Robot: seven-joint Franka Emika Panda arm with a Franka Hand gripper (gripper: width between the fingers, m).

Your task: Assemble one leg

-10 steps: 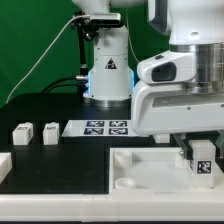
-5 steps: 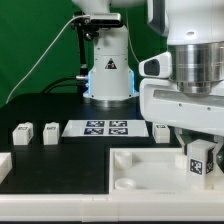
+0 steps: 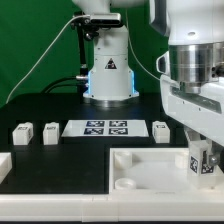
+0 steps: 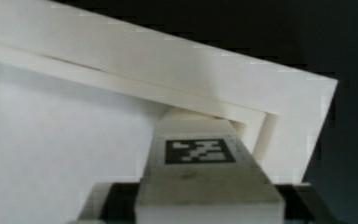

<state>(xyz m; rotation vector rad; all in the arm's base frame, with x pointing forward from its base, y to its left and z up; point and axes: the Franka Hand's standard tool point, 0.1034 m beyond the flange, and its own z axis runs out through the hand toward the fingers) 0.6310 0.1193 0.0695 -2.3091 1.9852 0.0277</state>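
Note:
My gripper (image 3: 203, 157) is shut on a small white leg (image 3: 201, 164) with a black-and-white tag on its face. It holds the leg upright at the corner of the large white tabletop (image 3: 140, 172) on the exterior view's right. In the wrist view the leg (image 4: 202, 152) points down into the tabletop's corner recess (image 4: 247, 112), with the gripper (image 4: 197, 206) closed on its sides. I cannot tell whether the leg's end touches the recess. Three more legs stand on the black table: two on the exterior view's left (image 3: 22, 133) (image 3: 50, 131) and one by the marker board (image 3: 160, 129).
The marker board (image 3: 98, 128) lies behind the tabletop. A white part (image 3: 3, 166) shows at the exterior view's left edge. The robot base (image 3: 107, 72) stands at the back with a cable beside it.
The gripper has turned about its own axis and shifted slightly to the exterior view's right, with the leg still in it. The leg by the marker board has come into view.

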